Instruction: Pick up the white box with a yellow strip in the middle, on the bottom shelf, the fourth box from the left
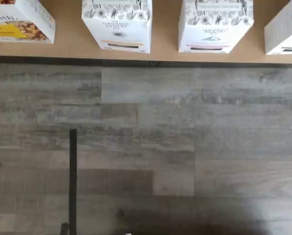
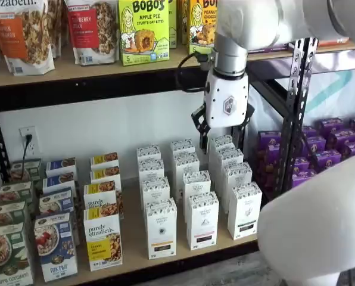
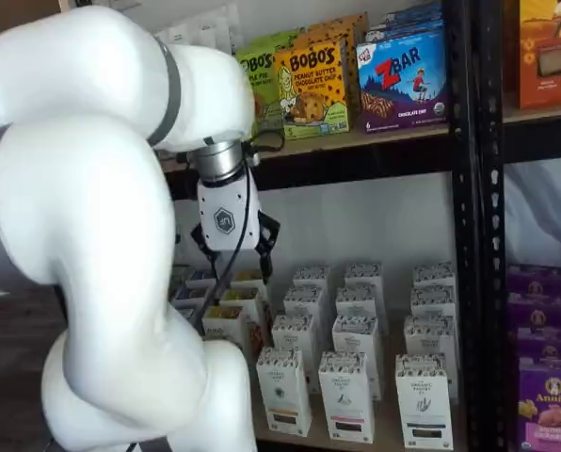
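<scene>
The white box (image 2: 161, 228) with a yellow-orange strip low on its front stands in the front row of the bottom shelf (image 2: 131, 241), just right of a "purely elizabeth" box (image 2: 103, 241). The wrist view shows the white box (image 1: 117, 24) from above on the tan bottom shelf (image 1: 165, 53), behind the black front rail. My gripper (image 2: 224, 128) hangs in the air above the floor in front of the shelf, higher than the white box and to its right. In both shelf views its black fingers stand apart with nothing between them. It also appears as the gripper (image 3: 233, 252).
Same-shaped white cartons with black strips (image 2: 202, 220) (image 2: 244, 210) stand right of the white box, with more rows behind. Cereal boxes (image 2: 55, 244) fill the shelf's left end. A black upright (image 2: 293, 113) and purple boxes (image 2: 326, 143) are at the right. Grey plank floor (image 1: 146, 147) lies before the rail.
</scene>
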